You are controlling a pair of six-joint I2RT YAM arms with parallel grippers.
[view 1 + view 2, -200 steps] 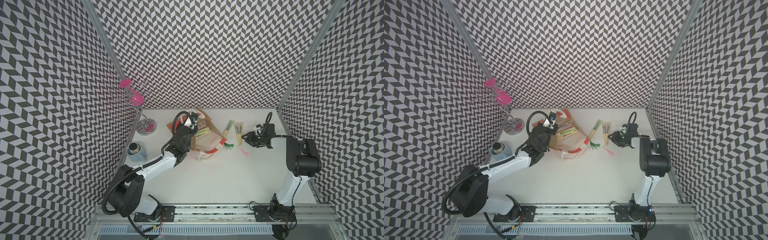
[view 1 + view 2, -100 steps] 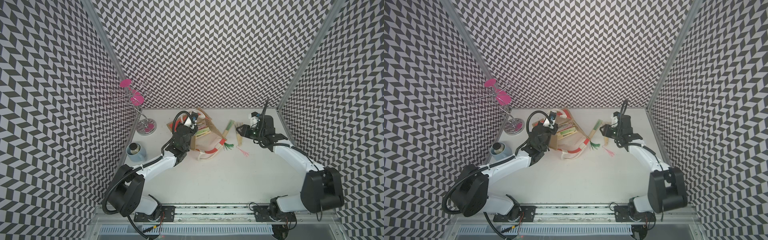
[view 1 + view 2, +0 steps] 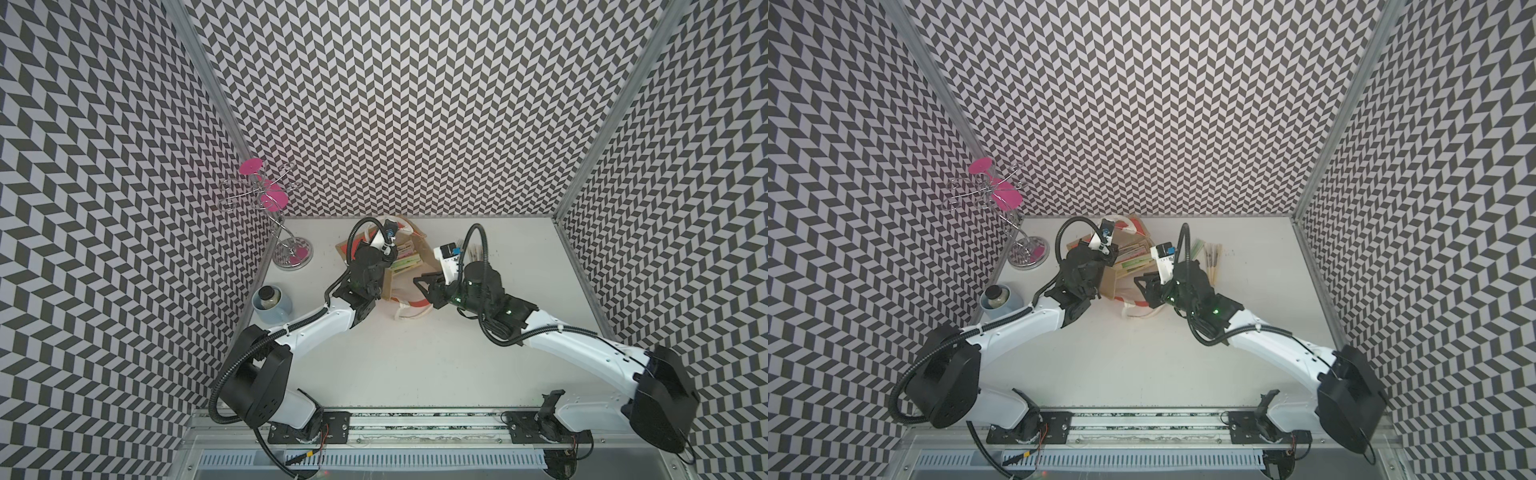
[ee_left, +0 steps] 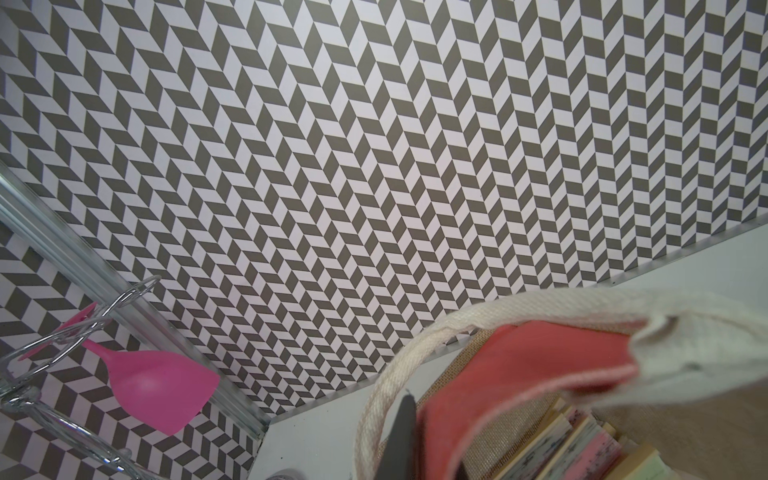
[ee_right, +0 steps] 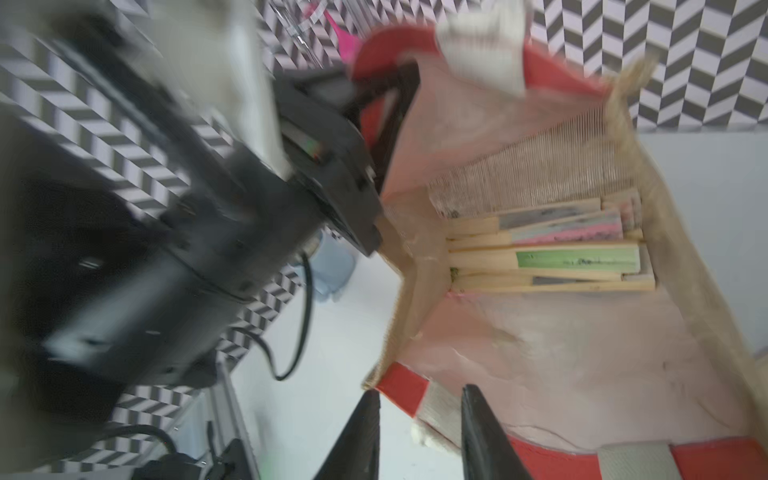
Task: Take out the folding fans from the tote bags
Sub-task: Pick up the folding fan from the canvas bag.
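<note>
Beside the tote bag [image 5: 582,365], left gripper [image 5: 390,104] clamps its rim; right gripper [image 5: 419,395], narrowly parted, should reach for folding fans [image 5: 561,249].

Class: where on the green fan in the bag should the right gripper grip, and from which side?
Pinch the green fan across its thickness, probably at the bare bamboo end, entering through the open mouth of the bag: it lies crosswise at the back, one long side facing out.
</note>
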